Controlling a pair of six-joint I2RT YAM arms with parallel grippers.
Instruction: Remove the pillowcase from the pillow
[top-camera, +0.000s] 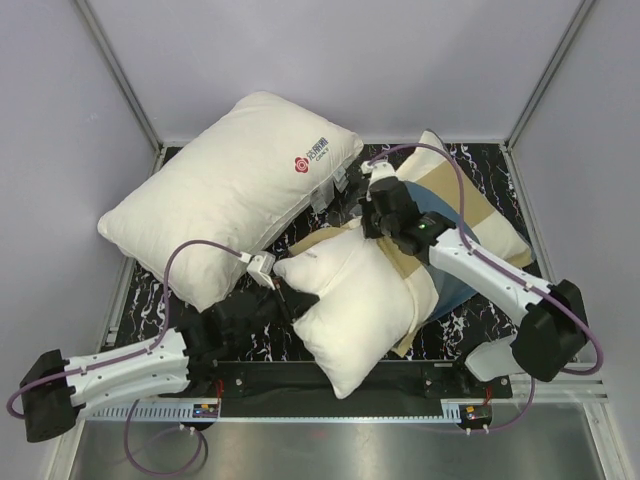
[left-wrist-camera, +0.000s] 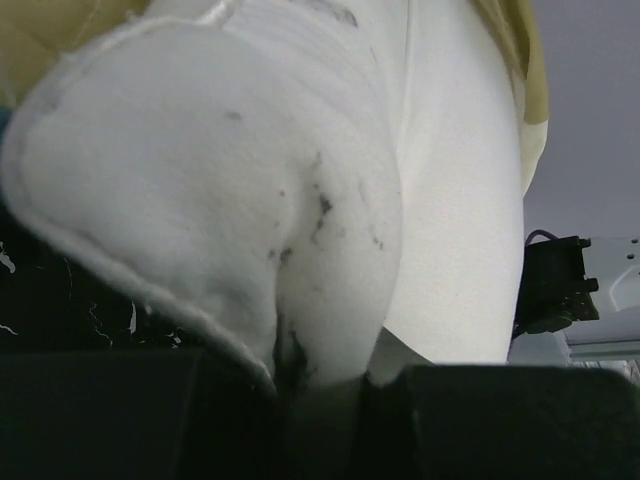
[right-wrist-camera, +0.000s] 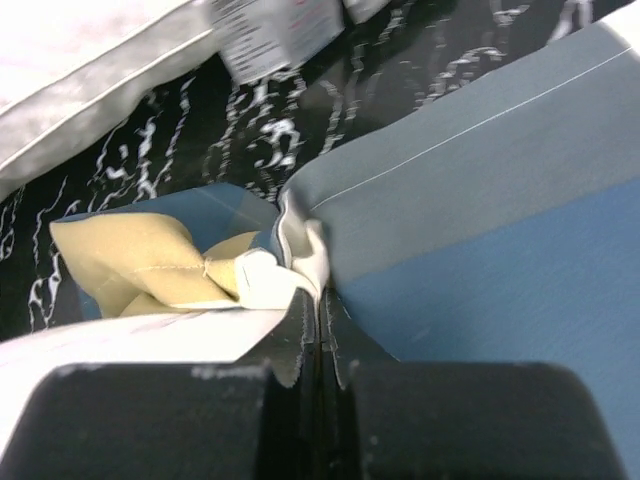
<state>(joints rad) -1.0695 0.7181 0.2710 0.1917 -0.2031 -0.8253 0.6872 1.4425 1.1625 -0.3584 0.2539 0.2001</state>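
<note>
The left gripper is clamped on the left corner of the plain pillow. That pillow sits mid-table, roughly half out of the checked pillowcase on its right. The right gripper has its jaws pinched fully together on the pillowcase's open hem (a really thin bite of fabric). Likely trouble: when the arms pull apart, that hem could slip free. Or the bunched fabric drags on the pillow and yanks its corner out of the left jaws.
</note>
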